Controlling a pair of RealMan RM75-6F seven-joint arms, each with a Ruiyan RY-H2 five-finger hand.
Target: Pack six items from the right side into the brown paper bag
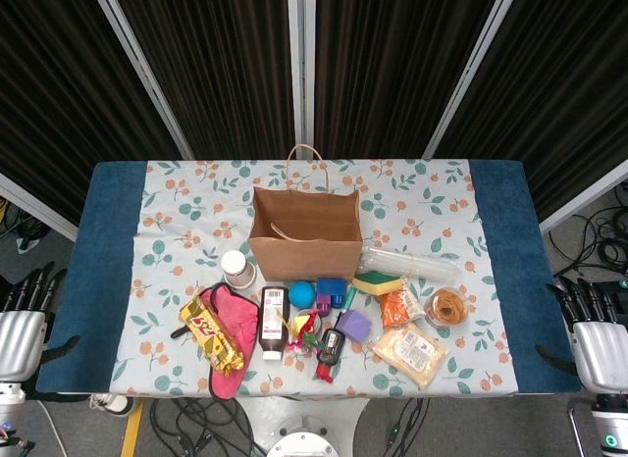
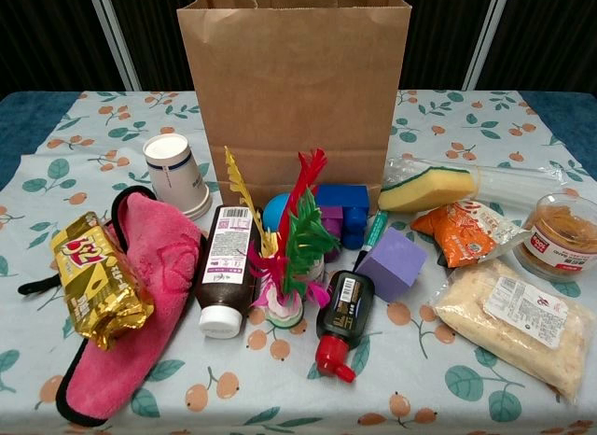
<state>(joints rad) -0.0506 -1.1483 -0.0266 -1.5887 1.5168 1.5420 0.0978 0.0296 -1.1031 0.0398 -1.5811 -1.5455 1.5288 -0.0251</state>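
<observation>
Both idle: left robot hand [image 1: 22,331] and right robot hand [image 1: 596,341] hang released; the soft, light sponge [image 2: 427,188] beside the brown paper bag [image 2: 294,85] suits a side pinch.

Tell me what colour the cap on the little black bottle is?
The little black bottle has a red cap, clearest in the chest view.

Blue table [image 1: 106,271] under floral cloth [image 1: 422,207]. Paper bag [image 1: 305,231] upright at centre; pink cloth [image 1: 234,330] at 7 o'clock; rice packet [image 1: 410,353] at 5 o'clock.
</observation>
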